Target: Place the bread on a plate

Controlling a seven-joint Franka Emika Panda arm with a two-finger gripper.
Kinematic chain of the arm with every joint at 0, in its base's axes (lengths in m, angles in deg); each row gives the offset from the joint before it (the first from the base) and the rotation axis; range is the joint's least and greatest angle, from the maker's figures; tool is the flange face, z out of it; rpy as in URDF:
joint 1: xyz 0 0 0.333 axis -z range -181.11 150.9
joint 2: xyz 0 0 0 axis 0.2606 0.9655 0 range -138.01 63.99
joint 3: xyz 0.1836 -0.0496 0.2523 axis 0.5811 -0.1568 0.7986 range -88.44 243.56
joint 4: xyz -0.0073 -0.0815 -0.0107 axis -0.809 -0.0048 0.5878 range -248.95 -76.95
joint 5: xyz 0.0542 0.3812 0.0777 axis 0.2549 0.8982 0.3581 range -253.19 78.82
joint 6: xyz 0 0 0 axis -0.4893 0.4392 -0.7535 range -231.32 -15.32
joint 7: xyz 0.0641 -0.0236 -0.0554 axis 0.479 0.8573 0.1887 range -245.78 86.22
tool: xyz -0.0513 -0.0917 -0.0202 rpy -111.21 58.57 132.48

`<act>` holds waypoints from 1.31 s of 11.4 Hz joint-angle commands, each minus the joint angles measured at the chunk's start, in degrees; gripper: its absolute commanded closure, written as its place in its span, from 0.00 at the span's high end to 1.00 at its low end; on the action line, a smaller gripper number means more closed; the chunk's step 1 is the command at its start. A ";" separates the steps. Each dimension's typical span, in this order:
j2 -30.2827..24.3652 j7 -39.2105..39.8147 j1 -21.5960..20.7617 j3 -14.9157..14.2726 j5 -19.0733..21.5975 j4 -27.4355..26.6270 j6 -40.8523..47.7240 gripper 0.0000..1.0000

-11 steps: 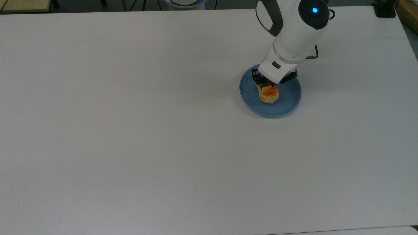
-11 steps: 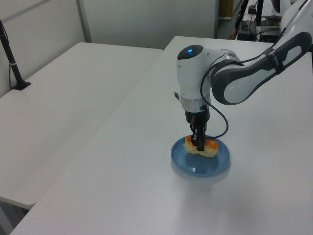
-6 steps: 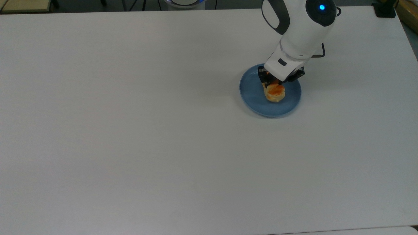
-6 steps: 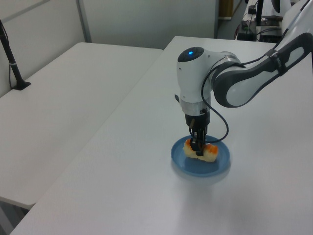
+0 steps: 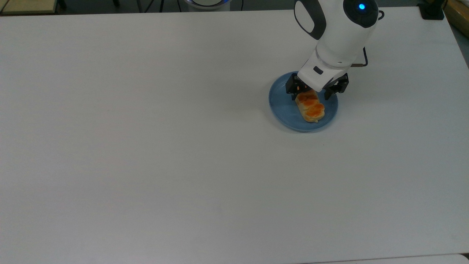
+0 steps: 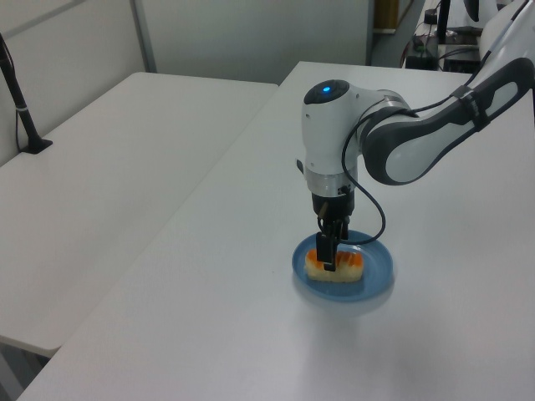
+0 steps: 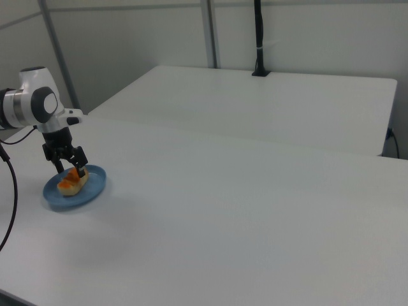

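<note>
- Because the two black fingers [image 5: 292, 85] of the white arm's gripper [image 5: 316, 89] are spread apart with the bun's upper end between them, a straight lift is judged safest; a sideways or twisting retreat could catch the bun and drag it.
- No pinch is seen: in the top view one finger stands at about 10 o'clock from the bun's near end and the other at about 2 o'clock, each just beside it.
- The small oblong pale-yellow bread with glossy orange-brown lumps [image 5: 310, 106] is laid on the round blue plate [image 5: 282, 106], running from the fingers toward 5 o'clock in the top view.
- If nudged that way, the bun could be pushed onto the raised rim, since its far end lies near the plate's 5 o'clock edge.
- The plate rests on the white table [image 5: 146, 146] and might slide if snagged.
</note>
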State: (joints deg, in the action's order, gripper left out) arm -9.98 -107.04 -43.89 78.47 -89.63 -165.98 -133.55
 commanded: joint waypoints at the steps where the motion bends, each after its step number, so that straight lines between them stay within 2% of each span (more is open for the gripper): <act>1: -3.99 -0.69 0.30 -0.04 -1.16 -0.04 1.29 1.00; 2: -5.74 -0.52 1.09 0.05 -1.42 -0.13 3.57 1.00; 5: -14.53 2.99 10.03 4.43 -1.42 -0.92 12.08 1.00; 6: -16.47 5.00 12.76 4.97 -1.34 -1.10 15.07 1.00; 11: -22.81 13.71 23.49 4.80 -0.63 -1.10 19.85 1.00; 13: -23.78 19.06 25.87 3.40 -0.54 -1.18 22.21 1.00; 15: -23.78 20.83 26.50 1.56 -0.54 -1.10 22.57 1.00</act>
State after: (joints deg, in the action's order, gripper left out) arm -32.05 -89.09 -17.85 81.70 -90.42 -165.25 -111.74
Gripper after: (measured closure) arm 0.000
